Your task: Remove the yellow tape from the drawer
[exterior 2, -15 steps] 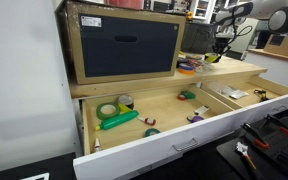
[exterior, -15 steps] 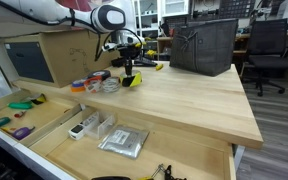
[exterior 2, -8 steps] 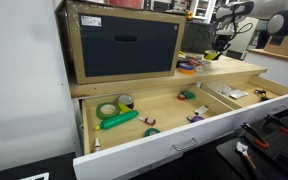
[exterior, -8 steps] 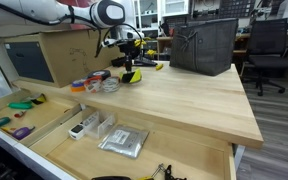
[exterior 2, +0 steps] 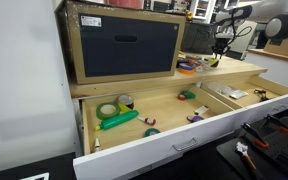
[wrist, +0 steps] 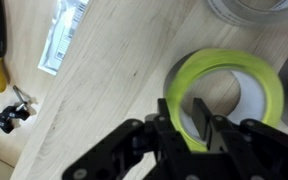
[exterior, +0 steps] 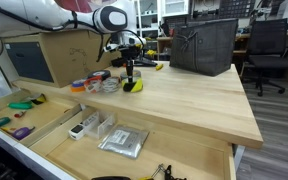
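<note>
Yellow tape (exterior: 133, 87) is out of the drawer (exterior: 12, 149) and sitting flat on the counter (exterior: 189, 100), near the back, just beside a cluster of other rolls (exterior: 94, 83). The black bin (exterior: 204, 45) is well apart from it on the same top.

Arm comes straight down on it. Pincer (exterior: 130, 74) is right on top of the roll.

Wrist view: pincer (wrist: 191, 118) is narrow and straddles the wall of the yellow tape (wrist: 234, 75), one finger (wrist: 206, 112) inside the ring and the other outside. It isn't clamped on the rim. A clear packet (wrist: 64, 35) lies on the wood nearby.

The drawer (exterior 2: 174, 146) is pulled wide open below the counter (exterior 2: 239, 66). In it I can see a grey roll (exterior 2: 108, 110) and a green tool (exterior 2: 121, 120) in one compartment, and a plastic bag (exterior: 122, 142) in another.

The pincer (exterior 2: 221, 46) is tiny at the far end in that exterior view, so I can't read the jaws there.
</note>
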You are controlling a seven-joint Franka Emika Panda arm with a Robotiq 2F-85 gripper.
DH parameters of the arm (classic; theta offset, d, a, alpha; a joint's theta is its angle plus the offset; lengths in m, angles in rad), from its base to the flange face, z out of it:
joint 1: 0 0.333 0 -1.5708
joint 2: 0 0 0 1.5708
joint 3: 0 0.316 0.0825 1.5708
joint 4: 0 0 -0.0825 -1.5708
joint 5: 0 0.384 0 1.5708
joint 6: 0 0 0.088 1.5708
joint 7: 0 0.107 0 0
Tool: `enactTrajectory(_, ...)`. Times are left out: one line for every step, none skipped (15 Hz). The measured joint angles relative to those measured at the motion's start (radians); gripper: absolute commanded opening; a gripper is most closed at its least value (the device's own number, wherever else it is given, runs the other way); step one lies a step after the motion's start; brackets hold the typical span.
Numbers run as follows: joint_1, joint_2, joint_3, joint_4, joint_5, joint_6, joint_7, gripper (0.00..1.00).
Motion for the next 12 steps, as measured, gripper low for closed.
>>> enactTrajectory(0.000, 0.000, 0.001, 0.003, 0.000, 0.000, 0.000, 0.72)
enactTrajectory(0.001, 0.000, 0.002, 0.010, 0.001, 0.000, 0.000, 0.78)
enactTrajectory(0.001, 0.000, 0.002, 0.019, 0.001, 0.000, 0.000, 0.85)
enactTrajectory(0.001, 0.000, 0.003, 0.029, 0.001, 0.000, -0.001, 0.93)
enactTrajectory(0.001, -0.001, 0.003, 0.041, 0.001, 0.000, -0.002, 0.99)
enactTrajectory(0.001, -0.004, 0.003, 0.052, 0.001, 0.000, -0.005, 1.00)
enactTrajectory(0.001, -0.008, 0.003, 0.063, 0.001, 0.000, -0.009, 1.00)
enactTrajectory(0.002, -0.015, 0.003, 0.072, 0.001, -0.002, -0.019, 1.00)
enactTrajectory(0.003, -0.024, 0.003, 0.080, 0.001, -0.011, -0.032, 1.00)
enactTrajectory(0.005, -0.035, 0.003, 0.086, -0.001, -0.026, -0.048, 1.00)
enactTrajectory(0.007, -0.049, 0.003, 0.091, -0.003, -0.043, -0.065, 1.00)
enactTrajectory(0.010, -0.061, 0.003, 0.095, -0.009, -0.059, -0.080, 1.00)
